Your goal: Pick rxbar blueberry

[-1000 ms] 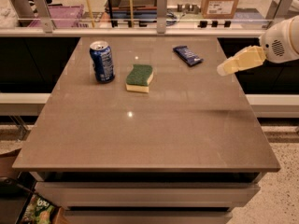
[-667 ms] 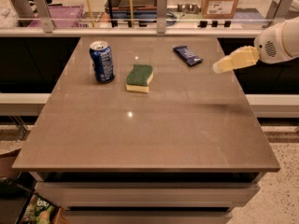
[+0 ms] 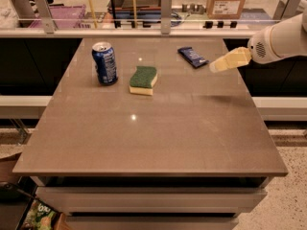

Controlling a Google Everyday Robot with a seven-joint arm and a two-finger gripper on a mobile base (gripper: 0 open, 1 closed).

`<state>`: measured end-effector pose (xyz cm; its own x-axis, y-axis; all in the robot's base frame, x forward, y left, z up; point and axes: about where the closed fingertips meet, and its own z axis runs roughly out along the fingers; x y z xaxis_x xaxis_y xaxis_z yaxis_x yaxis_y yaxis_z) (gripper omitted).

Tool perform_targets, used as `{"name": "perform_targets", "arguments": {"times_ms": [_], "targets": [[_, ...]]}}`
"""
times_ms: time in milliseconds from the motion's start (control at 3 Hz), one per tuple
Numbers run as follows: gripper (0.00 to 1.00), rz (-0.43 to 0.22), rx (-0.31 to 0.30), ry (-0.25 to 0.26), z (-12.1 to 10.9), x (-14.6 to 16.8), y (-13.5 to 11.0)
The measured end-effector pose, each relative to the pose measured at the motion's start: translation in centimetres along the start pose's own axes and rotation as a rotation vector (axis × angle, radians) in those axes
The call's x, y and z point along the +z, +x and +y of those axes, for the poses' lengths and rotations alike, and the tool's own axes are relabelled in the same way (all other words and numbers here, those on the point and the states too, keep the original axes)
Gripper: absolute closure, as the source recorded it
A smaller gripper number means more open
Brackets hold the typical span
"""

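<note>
Nudged the gripper (image 3: 216, 66) leftward over the last sec or so, inward from the right edge of the counter (image 3: 158, 143). Now hovering just right of the rxbar blueberry (image 3: 193, 57), tip aimed at it, prob above the surface going by the shadow (image 3: 225, 99) lower down. No contact yet afaict. Can't tell whether spread or pinched from this angle, reads as one pale wedge. Nothing visibly carried tho.

Re the bar: lying flat near the back right of the counter, slightly diagonal, same spot as a sec ago, not budged. Same for the blue soda can (image 3: 105, 63) at back left and the green-topped sponge (image 3: 143, 79) just right of it. Both well apart from the bar, so no clutter in the way.

Meaning for the task: approach phase, gap nearly closed, grasp not begun. Still needs to get over the bar, drop down and close on it. Thin flat wrapper on a hard top, so likely fiddly. Could skid or get shoved instead of pinched imo.
</note>
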<state>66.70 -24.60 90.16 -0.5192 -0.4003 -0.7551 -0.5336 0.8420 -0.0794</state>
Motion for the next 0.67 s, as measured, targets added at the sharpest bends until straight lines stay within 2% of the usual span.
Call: {"name": "perform_targets", "arguments": {"times_ms": [333,667], "targets": [[0.0,0.0,0.0,0.0,0.0,0.0,0.0],[0.0,-0.033,0.02,-0.002,-0.6,1.6,-0.2]]}}
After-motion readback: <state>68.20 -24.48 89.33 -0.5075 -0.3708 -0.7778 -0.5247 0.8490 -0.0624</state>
